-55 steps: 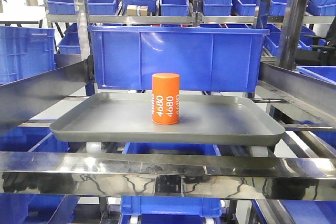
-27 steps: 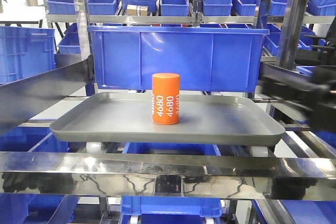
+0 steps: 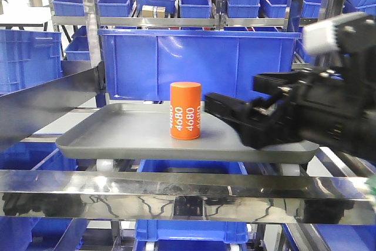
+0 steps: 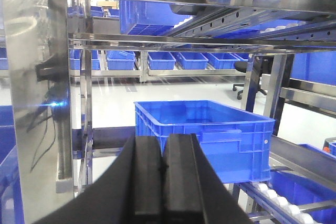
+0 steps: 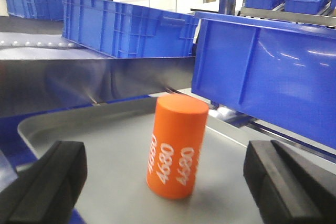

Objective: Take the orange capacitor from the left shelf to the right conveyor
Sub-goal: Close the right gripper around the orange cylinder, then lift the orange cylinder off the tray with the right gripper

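The orange capacitor (image 3: 185,111) stands upright on the grey tray (image 3: 117,133) of the left shelf (image 3: 176,195), its white "4680" digits facing out. My right gripper (image 3: 220,111) reaches in from the right over the tray, its tip just beside the capacitor. In the right wrist view the orange capacitor (image 5: 176,148) sits centred a little beyond the right gripper (image 5: 164,178), whose fingers (image 5: 52,179) are spread wide and touch nothing. My left gripper (image 4: 164,153) is shut with nothing in it, facing a blue bin (image 4: 210,124). The right conveyor is out of view.
A large blue bin (image 3: 197,63) stands right behind the tray. A steel rail (image 3: 41,101) slants along the tray's left side and another crosses in front. More blue bins (image 3: 155,1) fill the racks behind. A steel post (image 4: 37,103) stands left of the left gripper.
My right arm has come in from the right edge and reached across the tray up to the capacitor. The capacitor has not moved.
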